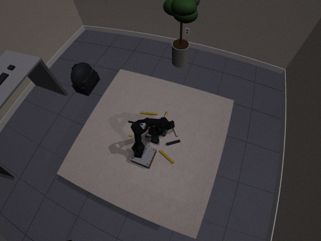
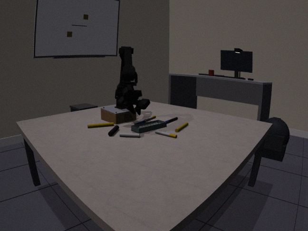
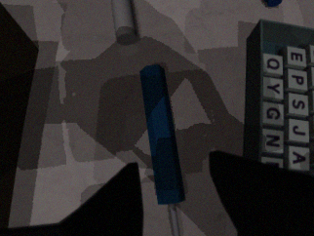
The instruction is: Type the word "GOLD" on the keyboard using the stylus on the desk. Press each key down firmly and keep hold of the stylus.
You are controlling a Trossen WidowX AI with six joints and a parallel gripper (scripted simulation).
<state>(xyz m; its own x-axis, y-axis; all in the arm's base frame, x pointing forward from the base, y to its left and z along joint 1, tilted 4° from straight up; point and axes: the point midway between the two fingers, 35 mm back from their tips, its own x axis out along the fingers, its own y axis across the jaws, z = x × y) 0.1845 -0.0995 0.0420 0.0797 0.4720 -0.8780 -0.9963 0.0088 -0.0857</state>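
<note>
The stylus (image 1: 148, 137) (image 2: 139, 122) (image 3: 163, 137), with a blue barrel and a thin metal tip, lies on the table between the robot's base and the keyboard. My gripper (image 2: 136, 113) (image 3: 174, 167) is open and empty above the stylus. In the wrist view the fingers stand on either side of the barrel's tip end, not touching it. The dark teal keyboard (image 2: 149, 128) (image 3: 253, 98) is right of the stylus in the wrist view. Its G key (image 3: 272, 113) shows there; the O, L and D keys are out of that view. The arm partly covers the keyboard in the top view.
A grey-and-yellow marker (image 2: 150, 118) (image 3: 124, 19) lies beyond the stylus's blunt end. Yellow markers (image 1: 166, 156) (image 2: 181, 127), a black marker (image 1: 173, 142) (image 2: 113, 130) and a white marker (image 1: 175, 131) (image 2: 129, 135) lie around the keyboard. A black-and-blue marker (image 2: 172, 120) lies at its far end.
</note>
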